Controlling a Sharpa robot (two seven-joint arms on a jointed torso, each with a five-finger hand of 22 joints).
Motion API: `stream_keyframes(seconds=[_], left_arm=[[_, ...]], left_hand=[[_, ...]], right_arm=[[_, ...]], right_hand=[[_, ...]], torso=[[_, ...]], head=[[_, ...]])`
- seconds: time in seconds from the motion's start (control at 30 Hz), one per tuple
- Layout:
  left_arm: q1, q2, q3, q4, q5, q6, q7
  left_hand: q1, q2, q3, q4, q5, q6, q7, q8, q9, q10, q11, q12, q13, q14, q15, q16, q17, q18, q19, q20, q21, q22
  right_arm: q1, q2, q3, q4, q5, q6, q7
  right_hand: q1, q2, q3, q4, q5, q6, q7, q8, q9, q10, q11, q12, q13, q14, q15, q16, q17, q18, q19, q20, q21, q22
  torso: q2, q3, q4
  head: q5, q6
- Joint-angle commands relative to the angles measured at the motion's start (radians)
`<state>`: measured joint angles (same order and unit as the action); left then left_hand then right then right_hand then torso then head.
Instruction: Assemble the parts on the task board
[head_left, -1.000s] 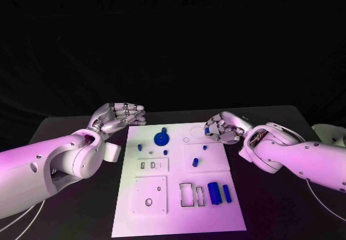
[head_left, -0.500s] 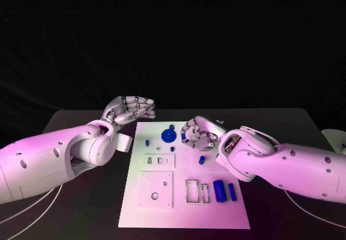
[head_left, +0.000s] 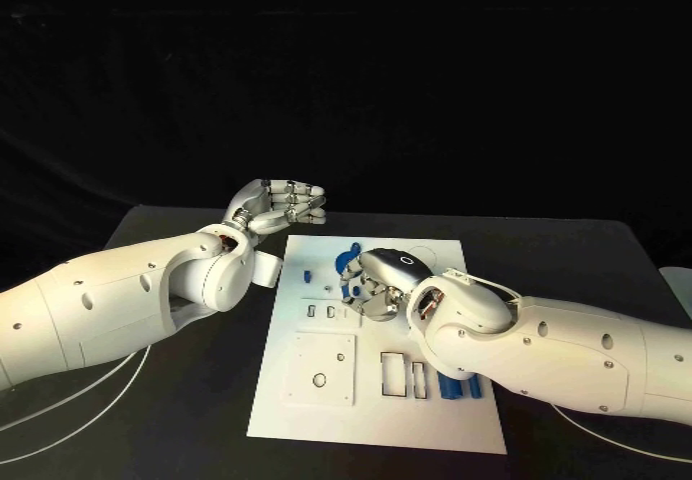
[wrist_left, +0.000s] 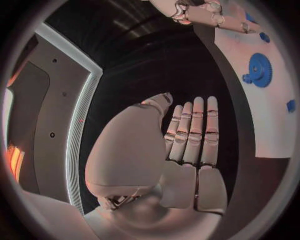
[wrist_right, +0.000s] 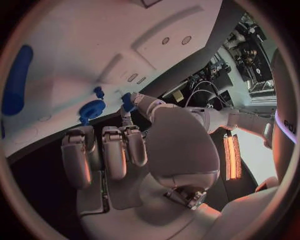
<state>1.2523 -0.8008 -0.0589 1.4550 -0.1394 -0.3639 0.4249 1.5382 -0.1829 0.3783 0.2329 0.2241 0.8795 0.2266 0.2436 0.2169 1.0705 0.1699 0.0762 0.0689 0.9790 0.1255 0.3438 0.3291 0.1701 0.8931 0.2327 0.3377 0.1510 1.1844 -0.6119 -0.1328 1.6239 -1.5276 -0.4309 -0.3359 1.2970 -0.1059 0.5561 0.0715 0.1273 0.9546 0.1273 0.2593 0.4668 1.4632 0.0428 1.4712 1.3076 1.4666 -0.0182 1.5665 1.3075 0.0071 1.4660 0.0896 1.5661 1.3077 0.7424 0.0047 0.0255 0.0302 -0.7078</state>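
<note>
Here the board (head_left: 325, 400) lies lengthwise away from the robot, a gear (head_left: 336, 265) at its far end. The right hand (head_left: 378, 285) hovers over mid-board, pinching a small blue part (wrist_right: 127, 101). Beyond the board's left far corner, the left hand (head_left: 281, 206) is raised, fingers curled, empty.

One head camera, two wrist cameras.
Head view looks down at the task board (head_left: 378, 400); both wrist views, close behind the hands, share it.
</note>
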Motion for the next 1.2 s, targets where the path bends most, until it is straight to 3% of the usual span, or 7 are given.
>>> stream_keyframes(seconds=[0.03, 0.17, 0.43, 0.57, 0.77, 1.03, 1.2], left_arm=[[0.002, 0.009, 0.001, -0.007, 0.008, 0.021, 0.004], [0.002, 0.014, 0.001, -0.013, 0.009, 0.022, 0.004], [0.002, 0.019, 0.001, -0.019, 0.009, 0.023, 0.003], [0.002, 0.019, 0.001, -0.02, 0.009, 0.024, 0.003], [0.002, 0.015, 0.001, -0.02, 0.009, 0.024, 0.002], [0.002, 0.012, 0.001, -0.019, 0.009, 0.024, 0.001], [0.002, 0.011, 0.001, -0.019, 0.009, 0.025, 0.0]], left_hand=[[0.006, 0.0, 0.005, -0.002, -0.004, 0.001, -0.001, -0.002, 0.001, 0.006, -0.001, -0.003, 0.001, -0.005, -0.002, -0.003, 0.001, 0.01, -0.008, 0.002, 0.006, 0.001], [0.006, 0.0, 0.005, -0.002, -0.004, 0.001, -0.001, -0.002, 0.001, 0.006, -0.001, -0.003, 0.001, -0.005, -0.002, -0.003, 0.001, 0.01, -0.008, 0.002, 0.006, 0.001], [0.006, 0.0, 0.005, -0.002, -0.004, 0.001, -0.001, -0.002, 0.001, 0.006, -0.001, -0.003, 0.001, -0.005, -0.002, -0.003, 0.001, 0.01, -0.008, 0.002, 0.006, 0.001], [0.006, 0.0, 0.005, -0.002, -0.004, 0.001, -0.001, -0.002, 0.001, 0.006, -0.001, -0.003, 0.001, -0.005, -0.002, -0.003, 0.001, 0.01, -0.008, 0.002, 0.006, 0.001], [0.005, 0.0, 0.007, -0.002, -0.005, 0.002, -0.002, -0.002, 0.002, 0.008, -0.001, -0.003, 0.001, -0.005, -0.002, -0.003, 0.002, 0.01, -0.009, 0.002, 0.007, 0.002], [0.005, 0.0, 0.007, -0.002, -0.005, 0.002, -0.002, -0.002, 0.002, 0.008, -0.001, -0.003, 0.001, -0.005, -0.002, -0.003, 0.002, 0.01, -0.009, 0.002, 0.007, 0.002], [0.005, 0.0, 0.007, -0.002, -0.005, 0.002, -0.002, -0.002, 0.002, 0.008, -0.001, -0.003, 0.001, -0.005, -0.002, -0.003, 0.002, 0.01, -0.009, 0.002, 0.007, 0.002]], right_arm=[[-0.008, 0.01, -0.002, -0.007, -0.079, 0.036, -0.033], [-0.019, 0.021, -0.004, -0.015, -0.089, 0.04, -0.032], [-0.04, 0.04, -0.008, -0.022, -0.097, 0.051, -0.03], [-0.046, 0.042, -0.008, -0.025, -0.099, 0.054, -0.031], [-0.05, 0.039, -0.009, -0.027, -0.102, 0.056, -0.032], [-0.052, 0.036, -0.01, -0.029, -0.108, 0.06, -0.035], [-0.052, 0.036, -0.01, -0.033, -0.121, 0.047, -0.051]], right_hand=[[-0.007, -0.001, 0.0, -0.001, 0.004, 0.013, -0.012, 0.043, 0.065, 0.015, -0.005, -0.003, 0.153, 0.103, -0.01, 0.003, 0.259, -0.007, 0.105, -0.009, 0.005, 0.263], [-0.009, -0.002, -0.001, -0.001, 0.004, 0.014, -0.012, 0.044, 0.066, 0.013, -0.006, -0.005, 0.152, 0.103, -0.01, 0.003, 0.259, -0.007, 0.105, -0.009, 0.005, 0.263], [-0.018, -0.009, -0.003, 0.001, 0.006, 0.014, -0.013, 0.047, 0.068, 0.014, -0.006, -0.005, 0.153, 0.103, -0.011, 0.002, 0.258, -0.007, 0.105, -0.009, 0.005, 0.263], [-0.021, -0.01, -0.003, 0.001, 0.005, 0.014, -0.013, 0.048, 0.068, 0.014, -0.006, -0.005, 0.153, 0.103, -0.011, 0.002, 0.257, -0.007, 0.105, -0.009, 0.005, 0.263], [-0.023, -0.011, -0.003, 0.002, 0.006, 0.013, -0.013, 0.048, 0.068, 0.013, -0.006, -0.006, 0.152, 0.102, -0.011, 0.002, 0.256, -0.007, 0.105, -0.009, 0.005, 0.263], [-0.029, -0.017, -0.005, 0.003, 0.004, 0.012, -0.013, 0.049, 0.069, 0.013, -0.007, -0.006, 0.152, 0.102, -0.011, 0.002, 0.256, -0.007, 0.105, -0.01, 0.005, 0.263], [-0.056, -0.031, -0.012, 0.017, -0.022, 0.003, -0.011, 0.047, 0.069, 0.008, -0.004, -0.012, 0.147, 0.102, -0.01, 0.001, 0.253, -0.007, 0.105, -0.009, 0.005, 0.263]], torso=[[-0.002, -0.0051, 0.0043], [-0.003, -0.0071, 0.0044], [-0.001, -0.004, 0.0071], [-0.001, -0.003, 0.0053], [-0.001, -0.0021, 0.0027], [-0.001, -0.0014, 0.005], [-0.001, -0.0021, 0.0043]], head=[[0.006, -0.002], [0.009, -0.002], [0.016, -0.01], [0.02, -0.017], [0.02, -0.018], [0.018, -0.021], [0.018, -0.021]])
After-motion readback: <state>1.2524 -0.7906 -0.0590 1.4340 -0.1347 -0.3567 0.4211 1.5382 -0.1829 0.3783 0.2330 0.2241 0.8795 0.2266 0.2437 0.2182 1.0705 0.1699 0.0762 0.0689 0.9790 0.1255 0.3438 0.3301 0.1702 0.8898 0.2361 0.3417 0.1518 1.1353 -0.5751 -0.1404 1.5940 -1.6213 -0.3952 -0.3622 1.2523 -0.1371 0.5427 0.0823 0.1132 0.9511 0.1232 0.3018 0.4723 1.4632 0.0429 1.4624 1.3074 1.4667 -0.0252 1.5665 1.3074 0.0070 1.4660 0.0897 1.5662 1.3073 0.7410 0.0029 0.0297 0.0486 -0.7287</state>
